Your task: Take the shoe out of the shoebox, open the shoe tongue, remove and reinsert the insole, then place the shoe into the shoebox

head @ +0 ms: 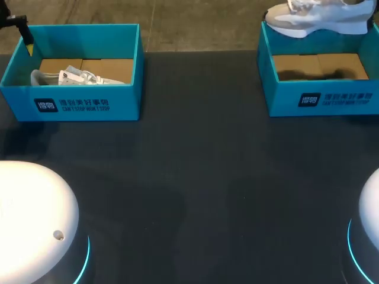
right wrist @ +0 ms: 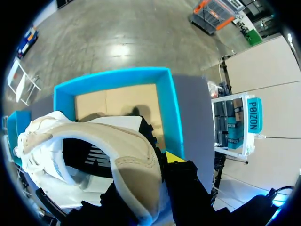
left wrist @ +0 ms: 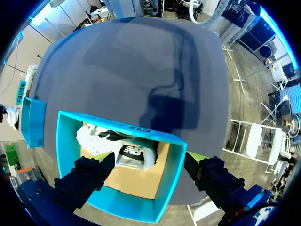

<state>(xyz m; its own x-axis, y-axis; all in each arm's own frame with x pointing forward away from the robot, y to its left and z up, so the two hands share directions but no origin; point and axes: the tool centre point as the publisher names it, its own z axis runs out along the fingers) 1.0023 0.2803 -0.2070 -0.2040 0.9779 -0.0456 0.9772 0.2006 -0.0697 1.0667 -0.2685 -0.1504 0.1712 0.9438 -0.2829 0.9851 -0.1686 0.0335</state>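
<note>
While the right gripper (right wrist: 149, 181) is clamped on the pale shoe (right wrist: 89, 150), near the heel as far as shows, the shoe hangs clear above the right shoebox (right wrist: 167, 108). Its body runs off to one side of the fingers, and the box's bare cardboard floor lies below and ahead of them.

Step in hand, by my judgement: carry the shoe out over the box wall and set it on the table (head: 195, 177).

To do it well:
- Hold the sole above the rim until it is past.
- Grip firmly so the toe's weight does not swing the shoe.
- Land it sole-flat, tongue up, ready for opening.

Left gripper (left wrist: 151, 161) hangs open, fingers spread wide above the left shoebox (left wrist: 63, 141). A second shoe (left wrist: 117, 148) lies on its side beneath and ahead of it, untouched.
</note>
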